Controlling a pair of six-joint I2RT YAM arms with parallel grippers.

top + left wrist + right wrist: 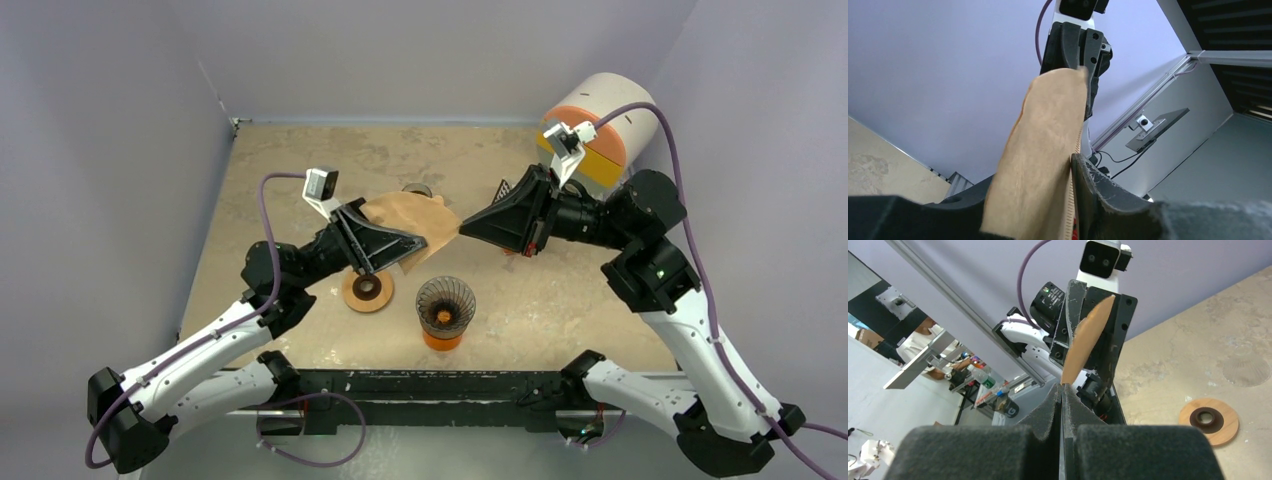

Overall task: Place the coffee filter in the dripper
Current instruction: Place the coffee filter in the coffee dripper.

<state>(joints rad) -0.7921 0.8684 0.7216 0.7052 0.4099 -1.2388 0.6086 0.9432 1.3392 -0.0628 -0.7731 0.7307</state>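
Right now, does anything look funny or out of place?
The brown coffee filter is up in the air, not in the dripper: the right gripper pinches one corner, and the left gripper reaches around the other end.

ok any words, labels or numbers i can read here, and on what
No text can be read.
Small marks by the green light on the left arm's black housing: too small to read.
Labels on the background bottles: blurred.
No print shows on the coffee filter or dripper.
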